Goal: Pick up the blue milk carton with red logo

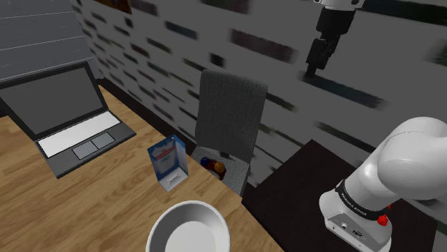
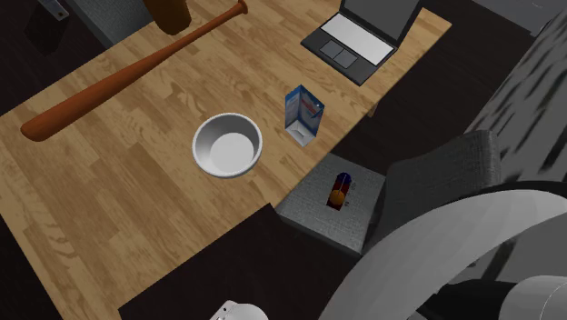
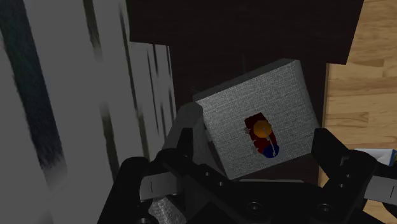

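Observation:
The milk carton (image 1: pixel 169 162) is blue and white with a red mark, and it stands upright near the wooden table's edge beside the chair. From above, the carton (image 2: pixel 303 114) lies between the bowl and the laptop. A sliver of the carton (image 3: pixel 376 154) peeks past one finger in the wrist view. My gripper (image 1: pixel 314 68) hangs high over the dark floor, well above and away from the carton. In the wrist view the gripper (image 3: pixel 261 167) is open, its fingers (image 3: pixel 337 159) spread with nothing between them, above the chair seat.
A grey chair (image 1: pixel 231 114) stands against the table edge, with a small red, orange and blue object (image 2: pixel 339 190) on its seat. On the table (image 2: pixel 118 182) are a white bowl (image 2: pixel 227 144), an open laptop (image 1: pixel 68 118) and a baseball bat (image 2: pixel 127 73).

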`<state>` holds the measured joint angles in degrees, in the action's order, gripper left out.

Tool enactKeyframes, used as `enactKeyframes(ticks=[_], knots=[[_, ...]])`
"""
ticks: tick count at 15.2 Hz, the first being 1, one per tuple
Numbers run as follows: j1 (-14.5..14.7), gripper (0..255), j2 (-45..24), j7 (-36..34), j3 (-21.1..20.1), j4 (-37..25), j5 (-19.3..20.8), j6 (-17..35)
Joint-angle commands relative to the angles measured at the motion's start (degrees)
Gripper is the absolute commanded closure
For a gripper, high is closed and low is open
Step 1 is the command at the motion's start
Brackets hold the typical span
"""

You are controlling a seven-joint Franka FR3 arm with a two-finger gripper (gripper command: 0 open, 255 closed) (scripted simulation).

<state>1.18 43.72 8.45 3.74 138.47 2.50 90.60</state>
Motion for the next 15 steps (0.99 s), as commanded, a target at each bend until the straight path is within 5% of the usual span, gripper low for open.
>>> enactKeyframes(ticks=[1, 15], knots=[[0.0, 0, 0.0, 0.0, 0.0, 0.0, 0.0, 0.0], [10.6, 0, -24.2, 14.9, -3.0, -5.8, -2.2, 19.8]])
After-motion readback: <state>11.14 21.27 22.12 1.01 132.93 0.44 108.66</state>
